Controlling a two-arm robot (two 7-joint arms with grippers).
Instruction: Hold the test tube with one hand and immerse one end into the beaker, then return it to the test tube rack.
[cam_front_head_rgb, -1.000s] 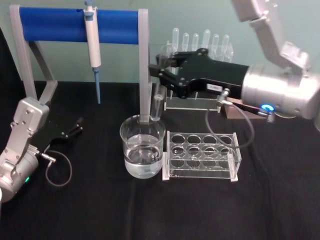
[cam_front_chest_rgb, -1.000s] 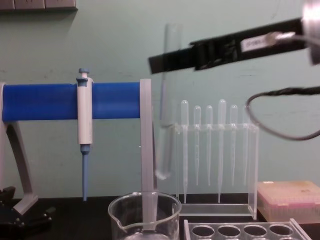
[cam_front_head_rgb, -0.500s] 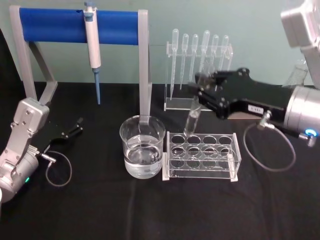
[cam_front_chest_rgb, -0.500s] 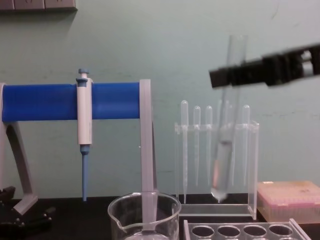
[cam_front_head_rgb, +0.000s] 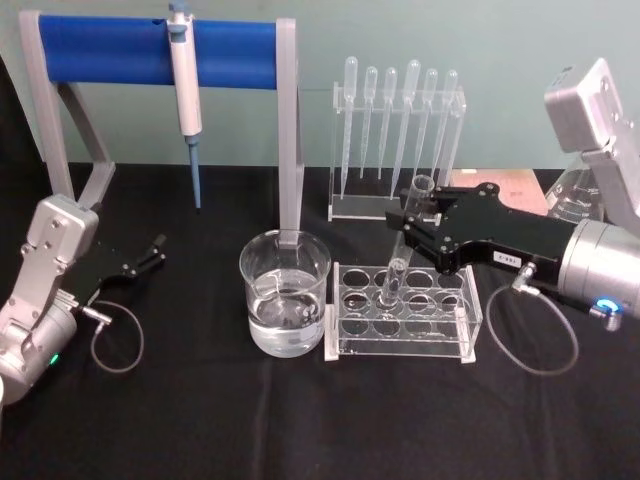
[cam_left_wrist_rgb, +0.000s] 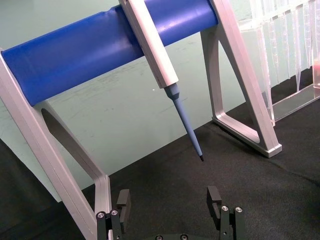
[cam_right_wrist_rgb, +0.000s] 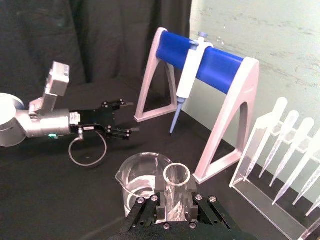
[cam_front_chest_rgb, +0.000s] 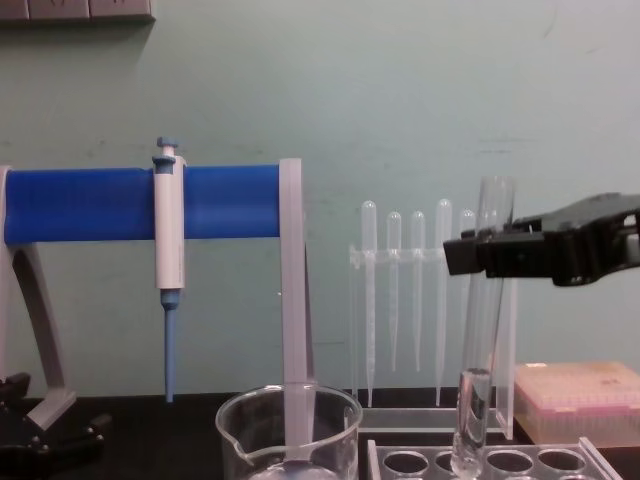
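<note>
Beaker (cam_front_chest_rgb: 289, 437) base + tube rack (cam_front_chest_rgb: 495, 461) cut off.

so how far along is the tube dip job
The dip looks done: the tube holds a little liquid at its bottom and is away from the beaker. In hand: the right gripper grips the tube near its rim, lowering it into a middle-row hole of the rack. Left: seat it and release. The left gripper is parked, open.
</note>
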